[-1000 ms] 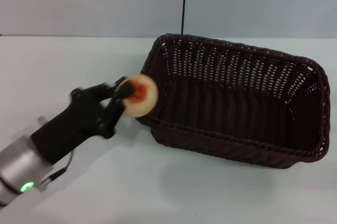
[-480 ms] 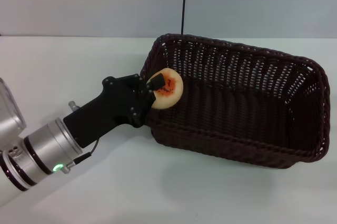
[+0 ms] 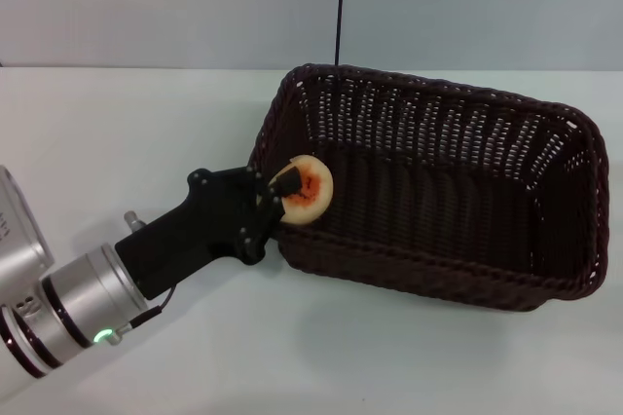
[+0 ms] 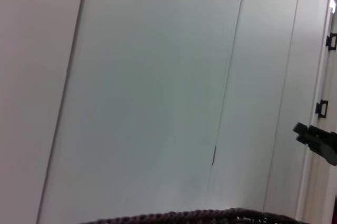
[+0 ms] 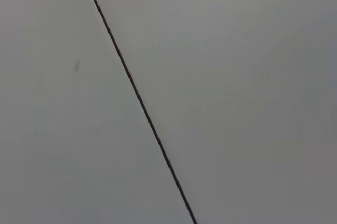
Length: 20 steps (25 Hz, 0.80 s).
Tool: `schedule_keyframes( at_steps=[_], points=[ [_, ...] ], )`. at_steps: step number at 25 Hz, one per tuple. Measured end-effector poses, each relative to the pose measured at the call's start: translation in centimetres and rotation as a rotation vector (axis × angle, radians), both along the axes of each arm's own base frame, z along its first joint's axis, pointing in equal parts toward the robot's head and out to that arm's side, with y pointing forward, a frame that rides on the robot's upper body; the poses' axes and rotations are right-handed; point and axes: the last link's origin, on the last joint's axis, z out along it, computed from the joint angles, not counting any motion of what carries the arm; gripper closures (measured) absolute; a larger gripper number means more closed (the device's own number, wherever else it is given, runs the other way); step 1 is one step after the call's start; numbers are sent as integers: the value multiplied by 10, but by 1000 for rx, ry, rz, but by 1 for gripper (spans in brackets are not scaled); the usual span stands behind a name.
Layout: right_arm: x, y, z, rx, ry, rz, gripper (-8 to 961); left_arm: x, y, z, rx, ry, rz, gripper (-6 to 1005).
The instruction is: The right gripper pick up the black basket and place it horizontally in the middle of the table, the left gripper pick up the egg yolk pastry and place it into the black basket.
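Observation:
The black basket (image 3: 545,191) lies lengthwise on the white table (image 3: 117,132), right of the middle in the head view. My left gripper (image 3: 292,193) reaches over the basket's near left corner, shut on the egg yolk pastry (image 3: 304,190). The pastry's orange-red face points toward my head camera and it hangs just inside the rim, above the basket floor. A strip of the basket's braided rim (image 4: 210,216) shows in the left wrist view. My right gripper is out of view; its wrist view shows only a wall.
A thin black seam (image 3: 340,6) runs up the grey wall behind the basket. Bare white table lies left of the basket and in front of it. A dark bracket (image 4: 318,141) juts from the wall in the left wrist view.
My left gripper has carried the pastry right, over the basket's left rim, then lowered it slightly inside. The basket has stayed where it was.

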Motion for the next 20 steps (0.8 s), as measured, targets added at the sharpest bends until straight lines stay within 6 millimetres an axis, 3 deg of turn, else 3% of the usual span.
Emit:
schedule_keyframes(
  at_steps=[15, 20],
  points=[
    [-4, 10, 0, -12, 0, 5, 498, -9, -16, 2, 1, -12, 12, 707],
    [-5, 13, -2, -22, 0, 7, 498, -5, -16, 5, 13, -34, -1, 550]
  ],
)
